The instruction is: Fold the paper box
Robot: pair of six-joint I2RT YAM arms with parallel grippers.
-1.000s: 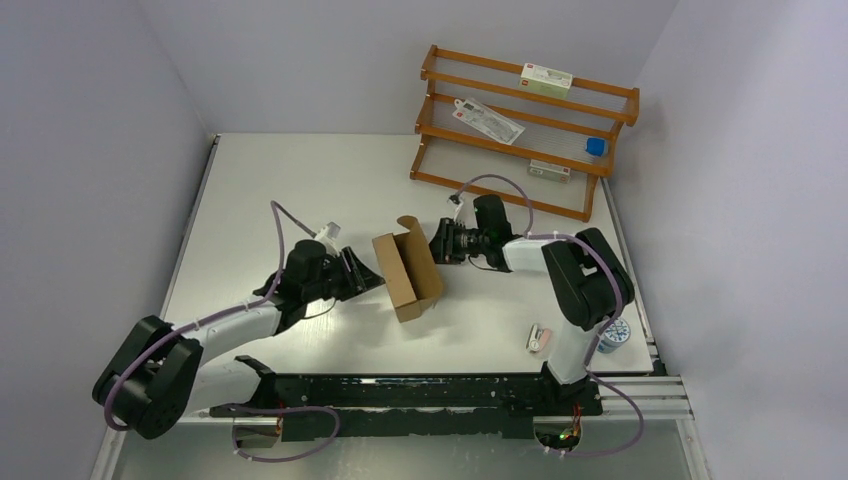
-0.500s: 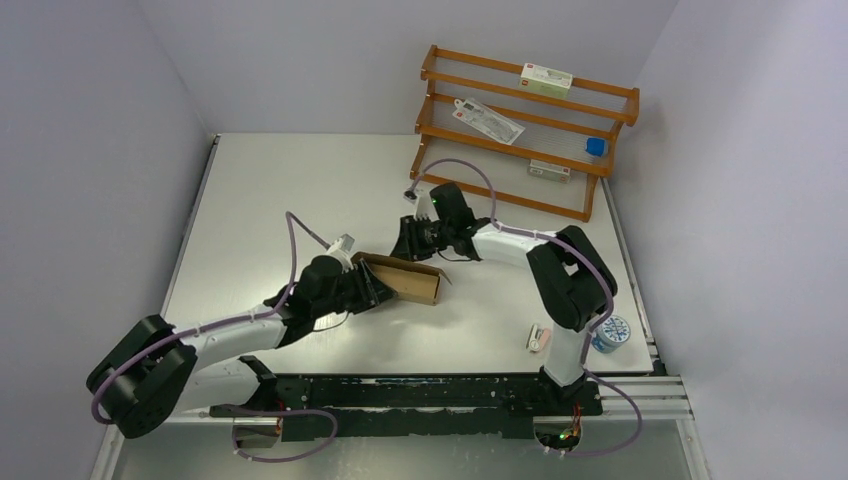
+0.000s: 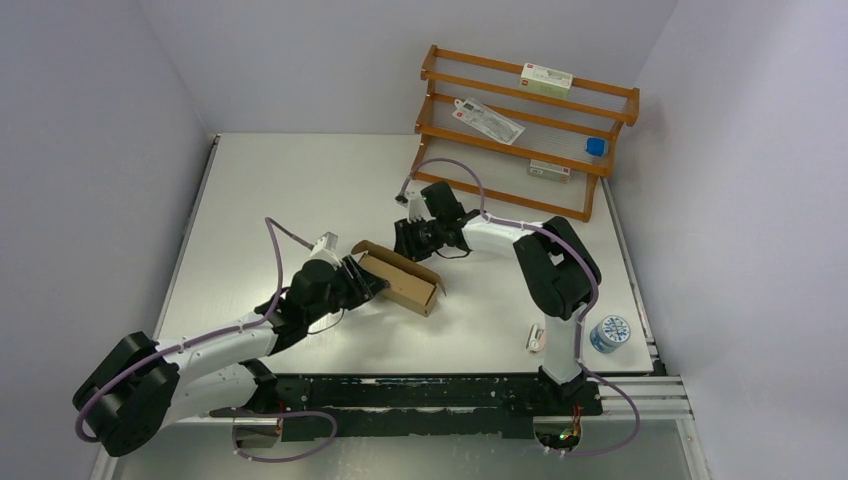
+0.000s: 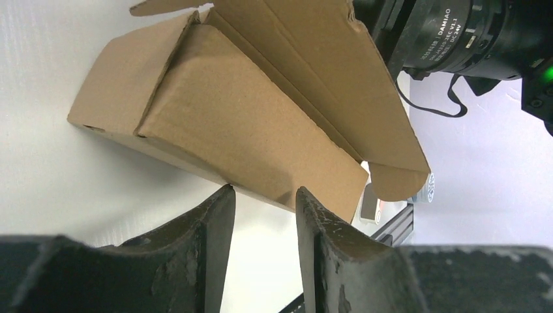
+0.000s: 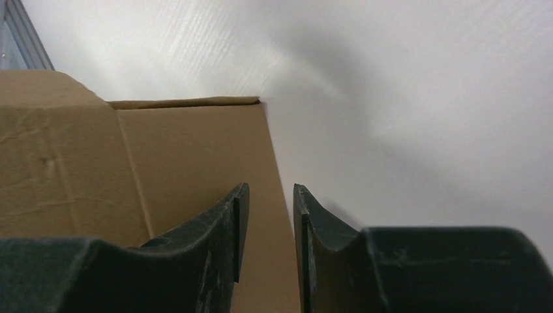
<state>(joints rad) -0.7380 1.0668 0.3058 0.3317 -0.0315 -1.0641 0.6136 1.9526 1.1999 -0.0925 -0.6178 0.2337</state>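
Note:
The paper box (image 3: 405, 281) is a plain brown carton lying on its side mid-table, with loose flaps at its far-left end and its near-right end. My left gripper (image 3: 364, 277) is at the box's left end. In the left wrist view its jaws (image 4: 264, 192) stand a little apart with nothing between them, tips touching the lower edge of the box (image 4: 248, 117). My right gripper (image 3: 407, 241) is at the far side of the box. In the right wrist view its jaws (image 5: 269, 190) are slightly apart over the edge of a cardboard panel (image 5: 98, 169), not clamping it.
A wooden rack (image 3: 520, 130) stands at the back right with a few small packets on its shelves. A small white-pink item (image 3: 538, 338) and a blue-white round thing (image 3: 609, 333) lie near the right arm's base. The right arm's wrist (image 4: 456, 32) is close behind the box.
The box stood upright a second ago and now lies on its side. My left gripper has barely moved. My right gripper has moved left.

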